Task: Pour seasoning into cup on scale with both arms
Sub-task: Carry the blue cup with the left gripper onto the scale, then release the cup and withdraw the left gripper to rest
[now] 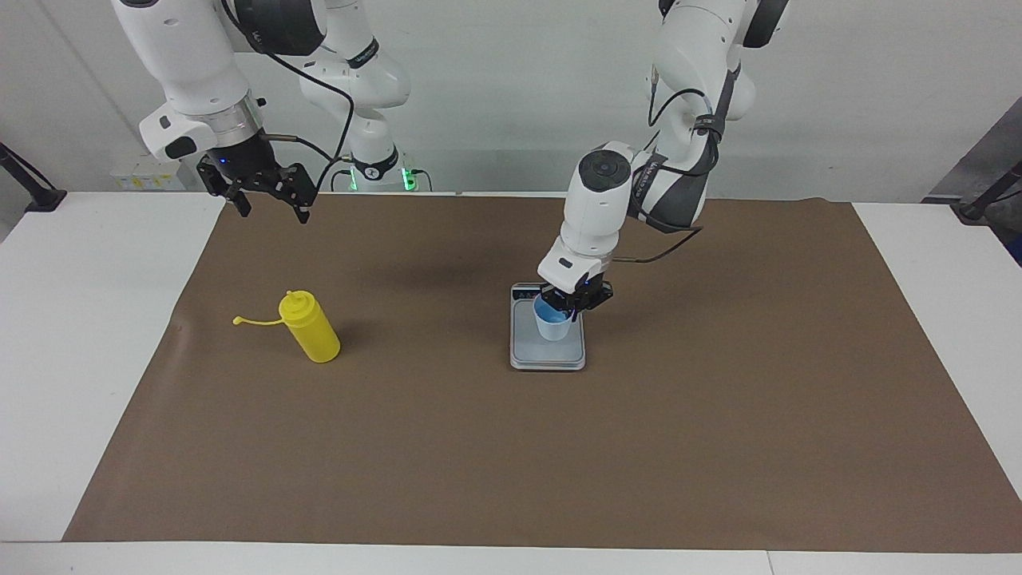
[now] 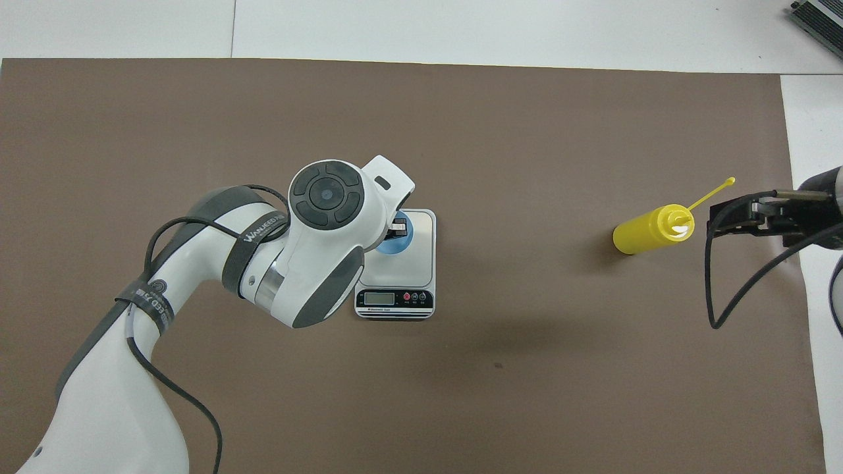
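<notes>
The light-blue cup (image 1: pixel 552 326) (image 2: pixel 398 242) is at the scale's (image 1: pixel 527 353) (image 2: pixel 423 255) weighing plate; I cannot tell whether its base touches the plate. My left gripper (image 1: pixel 570 308) (image 2: pixel 397 229) is shut on the cup's rim, one finger inside and one outside. The yellow seasoning bottle (image 1: pixel 313 329) (image 2: pixel 649 230) stands on the brown mat toward the right arm's end, its cap strap sticking out sideways. My right gripper (image 1: pixel 274 212) (image 2: pixel 724 220) waits open and empty in the air, over the right arm's end of the mat.
A brown mat (image 1: pixel 718 415) covers most of the white table (image 1: pixel 80 335). The scale's display strip (image 2: pixel 394 298) faces the robots. A black cable (image 2: pixel 718 296) loops down from the right wrist.
</notes>
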